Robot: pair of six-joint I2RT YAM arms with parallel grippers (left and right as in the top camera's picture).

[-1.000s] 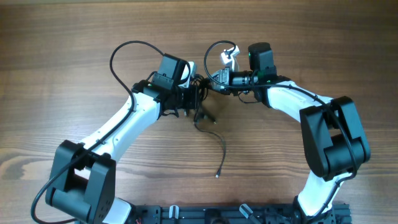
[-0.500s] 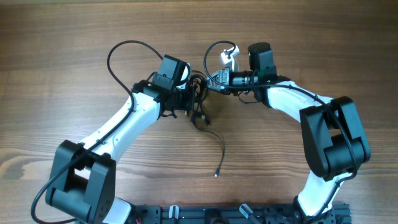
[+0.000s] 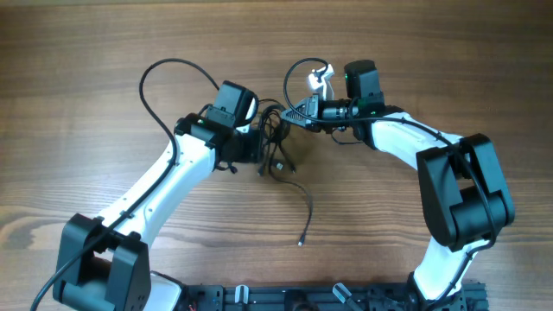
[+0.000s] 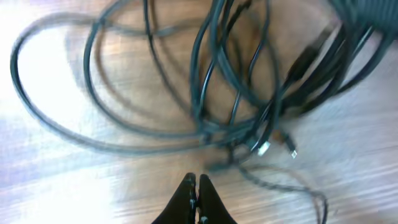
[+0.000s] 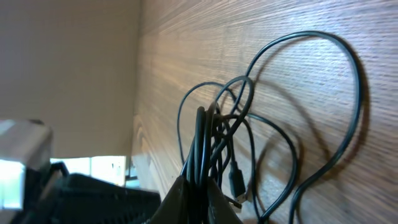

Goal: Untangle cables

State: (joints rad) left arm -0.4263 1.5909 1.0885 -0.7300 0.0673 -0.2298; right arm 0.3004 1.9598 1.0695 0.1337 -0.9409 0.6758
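Note:
The cables [image 3: 275,138] are thin black wires bunched between the two arms at mid-table. One strand [image 3: 308,206] trails toward the front and ends in a small plug [image 3: 301,243]. My right gripper [image 3: 289,117] is shut on several strands, which rise from between its jaws in the right wrist view, where the gripper [image 5: 199,186] pinches the cables [image 5: 249,118]; a plug [image 5: 237,180] hangs beside them. My left gripper [image 3: 263,149] is just left of the bundle. In the left wrist view the left gripper [image 4: 197,182] is shut with nothing between its tips, the cables [image 4: 236,93] blurred ahead of it.
A thicker black cord [image 3: 155,73] loops off the left arm toward the back left. Another cord [image 3: 294,73] curls behind the right wrist. A black rail [image 3: 328,298] runs along the table's front edge. Bare wood surrounds the bundle.
The left arm has swung left and drawn back from the bundle with its jaws shut. The cable loops shifted slightly left. The right arm has held still.

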